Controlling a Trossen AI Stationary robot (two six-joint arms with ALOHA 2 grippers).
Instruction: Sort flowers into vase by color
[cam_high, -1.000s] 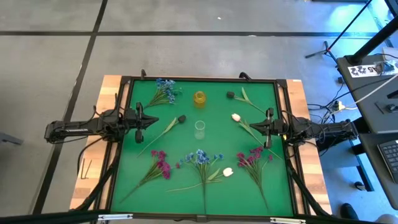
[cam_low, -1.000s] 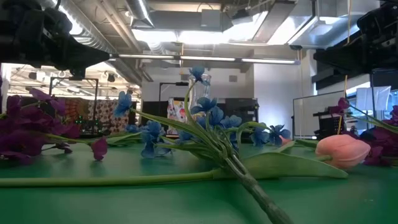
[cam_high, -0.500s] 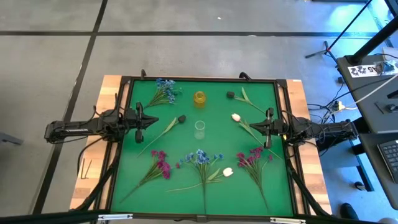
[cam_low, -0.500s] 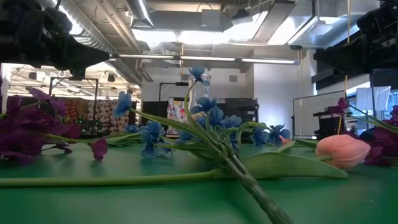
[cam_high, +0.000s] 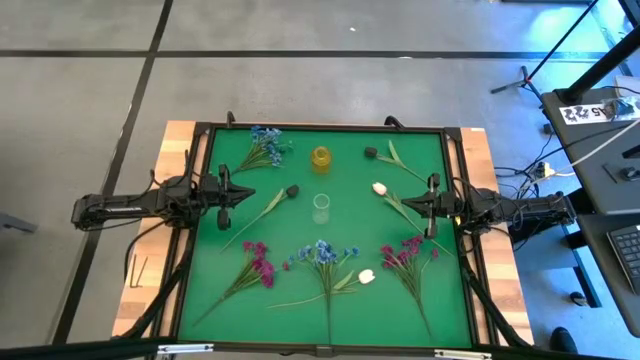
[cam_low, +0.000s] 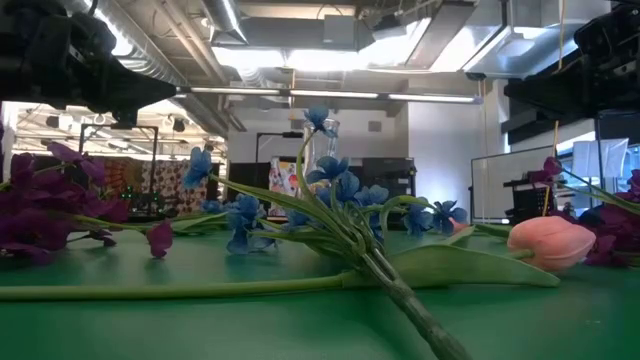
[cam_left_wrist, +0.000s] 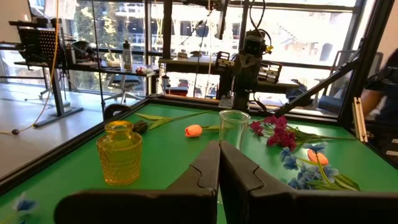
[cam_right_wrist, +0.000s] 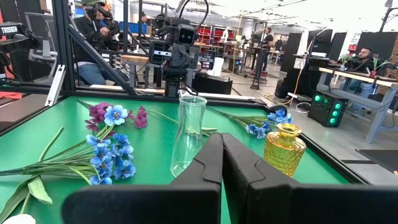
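Observation:
Flowers lie flat on the green mat (cam_high: 300, 235): a blue spray (cam_high: 264, 146) far left, dark-headed stems (cam_high: 272, 205) (cam_high: 385, 154), a tulip (cam_high: 382, 189), magenta sprays (cam_high: 258, 264) (cam_high: 406, 252), a blue spray (cam_high: 322, 254) and a tulip (cam_high: 366, 276) near the front. A yellow vase (cam_high: 321, 158) and a clear vase (cam_high: 321, 207) stand upright mid-table. My left gripper (cam_high: 250, 194) (cam_left_wrist: 219, 163) hovers shut at the left side, pointing level at the vases. My right gripper (cam_high: 405, 205) (cam_right_wrist: 222, 155) hovers shut at the right side, above the tulip's stem.
A raised black frame (cam_high: 325, 127) rims the mat, with wooden table strips (cam_high: 140, 290) outside it. People (cam_right_wrist: 93, 43) and equipment stand in the room beyond the table. Flowers lie between the two vases and each gripper.

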